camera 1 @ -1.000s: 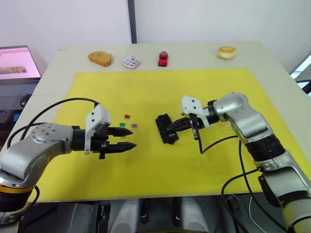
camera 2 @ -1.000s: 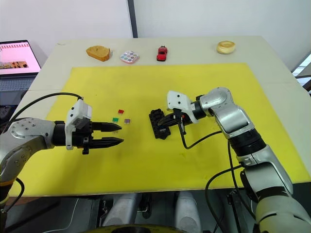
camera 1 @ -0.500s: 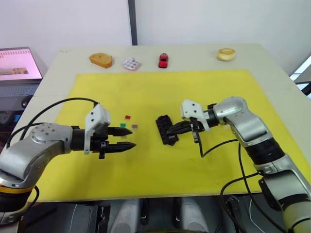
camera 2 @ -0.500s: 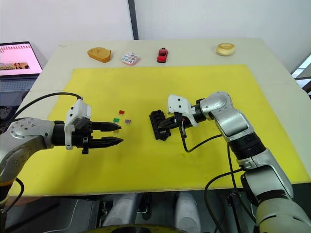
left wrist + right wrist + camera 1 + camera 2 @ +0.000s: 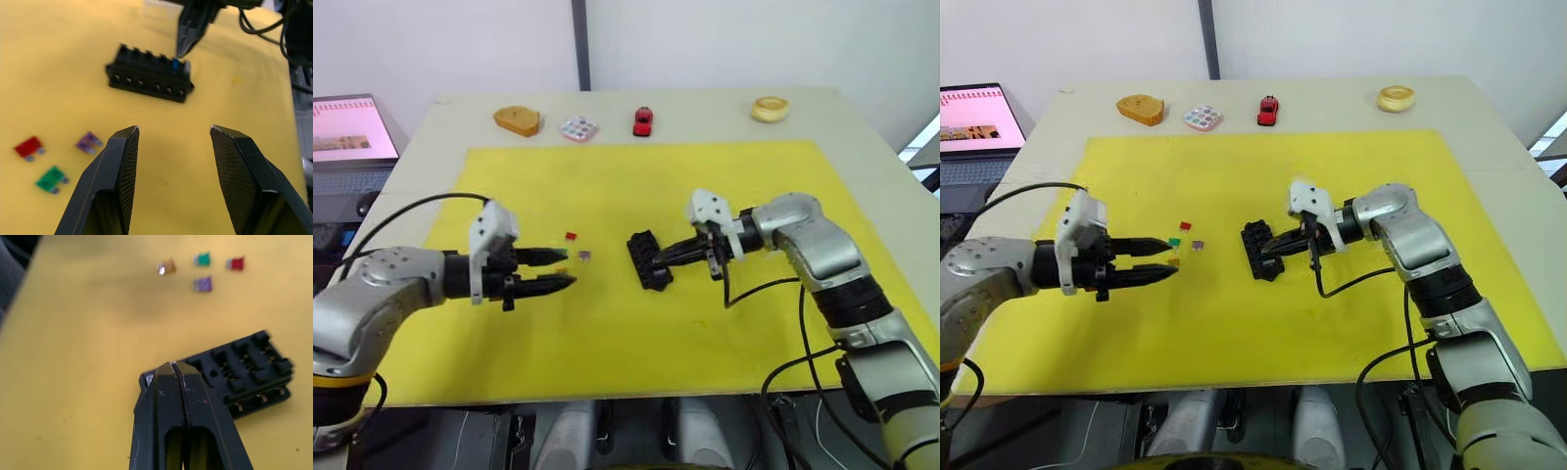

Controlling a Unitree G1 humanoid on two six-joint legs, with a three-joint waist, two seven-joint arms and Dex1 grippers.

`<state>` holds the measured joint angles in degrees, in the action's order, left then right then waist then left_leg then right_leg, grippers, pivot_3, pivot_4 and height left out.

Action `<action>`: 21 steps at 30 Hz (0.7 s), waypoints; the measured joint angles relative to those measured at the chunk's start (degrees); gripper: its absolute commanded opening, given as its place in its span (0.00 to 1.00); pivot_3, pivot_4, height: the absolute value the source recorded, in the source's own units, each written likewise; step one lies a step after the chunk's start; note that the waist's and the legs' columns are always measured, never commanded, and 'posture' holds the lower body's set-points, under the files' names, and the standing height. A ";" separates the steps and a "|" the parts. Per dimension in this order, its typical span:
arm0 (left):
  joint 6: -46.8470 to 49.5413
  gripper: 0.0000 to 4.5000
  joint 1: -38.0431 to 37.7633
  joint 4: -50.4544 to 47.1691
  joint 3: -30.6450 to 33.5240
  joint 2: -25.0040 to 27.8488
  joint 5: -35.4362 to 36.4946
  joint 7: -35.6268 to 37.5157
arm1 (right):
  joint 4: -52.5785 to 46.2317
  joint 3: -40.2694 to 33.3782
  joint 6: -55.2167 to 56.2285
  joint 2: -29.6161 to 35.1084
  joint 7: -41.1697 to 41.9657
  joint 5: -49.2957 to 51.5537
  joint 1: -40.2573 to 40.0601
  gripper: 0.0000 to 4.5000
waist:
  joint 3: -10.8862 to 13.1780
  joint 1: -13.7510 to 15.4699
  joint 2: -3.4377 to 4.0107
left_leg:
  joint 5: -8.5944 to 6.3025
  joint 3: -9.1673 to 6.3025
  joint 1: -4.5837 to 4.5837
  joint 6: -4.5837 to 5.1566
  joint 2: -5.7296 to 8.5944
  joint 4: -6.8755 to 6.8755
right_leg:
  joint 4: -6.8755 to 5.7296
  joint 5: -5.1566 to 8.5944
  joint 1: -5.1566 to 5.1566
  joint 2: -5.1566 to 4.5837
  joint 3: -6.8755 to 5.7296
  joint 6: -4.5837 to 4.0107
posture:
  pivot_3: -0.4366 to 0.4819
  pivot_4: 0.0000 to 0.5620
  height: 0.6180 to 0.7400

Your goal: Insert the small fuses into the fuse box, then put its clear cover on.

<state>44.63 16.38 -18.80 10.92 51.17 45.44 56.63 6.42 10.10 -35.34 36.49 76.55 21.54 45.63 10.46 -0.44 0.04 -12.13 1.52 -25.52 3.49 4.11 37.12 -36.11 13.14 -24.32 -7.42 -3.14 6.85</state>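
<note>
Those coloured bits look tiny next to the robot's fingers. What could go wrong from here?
Two risks, I'd guess. The left gripper is partly open, while the red fuse, green fuse and purple fuse lie close together on the yellow mat, so it may knock a neighbour. The right gripper, shut, sits at the fuse box, which looks unfixed, and could nudge it.

silver-grey jointed arms, white wrist blocks, black cables looping off both, and black textured fingers [image 5: 238,169] on each gripper.
</note>
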 measured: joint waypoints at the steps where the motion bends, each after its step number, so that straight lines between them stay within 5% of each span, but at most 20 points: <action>1: -0.17 0.54 0.22 1.96 1.81 0.23 0.03 -0.31 | 0.33 -3.08 -2.22 0.03 -1.76 1.63 1.82 0.00 | 0.00 -0.06 0.00 | 0.00 0.00 0.01 0.00 0.00 -0.02 | 0.00 0.00 0.00 0.00 0.00 0.00 | 0.48 0.27 1.00; 6: -7.89 0.54 -0.45 13.96 6.39 0.67 -7.21 -3.50 | 11.02 -15.95 -4.99 4.61 -12.03 3.84 5.73 0.00 | -0.03 0.51 -0.03 | -0.02 0.07 0.03 0.01 0.04 -0.11 | 0.06 0.00 0.02 -0.06 -0.03 0.00 | 0.48 0.27 1.00; 9: -12.23 0.73 -3.01 21.71 10.43 1.45 -10.83 -4.40 | 22.21 -22.11 0.04 9.72 -19.58 0.83 3.42 0.20 | -0.01 1.01 0.00 | -0.06 0.23 0.01 0.07 0.08 -0.13 | 0.06 0.00 -0.06 -0.19 -0.03 0.00 | 0.48 0.27 1.00; 12: -16.92 1.00 -5.45 28.74 13.94 1.94 -13.19 -4.28 | 34.16 -26.87 9.66 14.47 -27.39 -2.22 1.16 0.51 | 0.00 1.03 0.03 | -0.07 0.26 0.01 0.09 0.07 -0.15 | 0.05 0.00 -0.10 -0.21 -0.02 -0.01 | 0.48 0.27 1.00; 16: -22.19 1.00 -7.03 38.79 17.98 1.72 -14.91 -3.87 | 47.69 -32.13 21.75 19.62 -37.18 -5.32 -0.97 0.95 | 0.02 0.46 0.09 | -0.21 0.32 0.05 0.32 0.00 -0.26 | 0.06 0.06 -0.15 -0.22 0.00 -0.11 | 0.48 0.27 1.00; 21: -26.49 1.00 -3.53 44.91 17.77 0.24 -15.67 -3.13 | 52.37 -30.80 28.47 18.30 -44.03 -9.06 -0.66 0.99 | 0.00 -0.94 0.11 | -0.20 0.35 0.07 0.30 -0.06 -0.33 | -0.01 0.06 -0.06 -0.23 0.02 -0.11 | 0.48 0.27 1.00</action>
<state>18.14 12.85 26.10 28.69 51.41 29.78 53.49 58.80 -20.71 -6.87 54.79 32.52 12.49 44.97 10.46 -1.39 0.15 -12.34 1.87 -25.45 3.79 4.05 36.79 -36.12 13.20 -24.39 -7.65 -3.11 6.73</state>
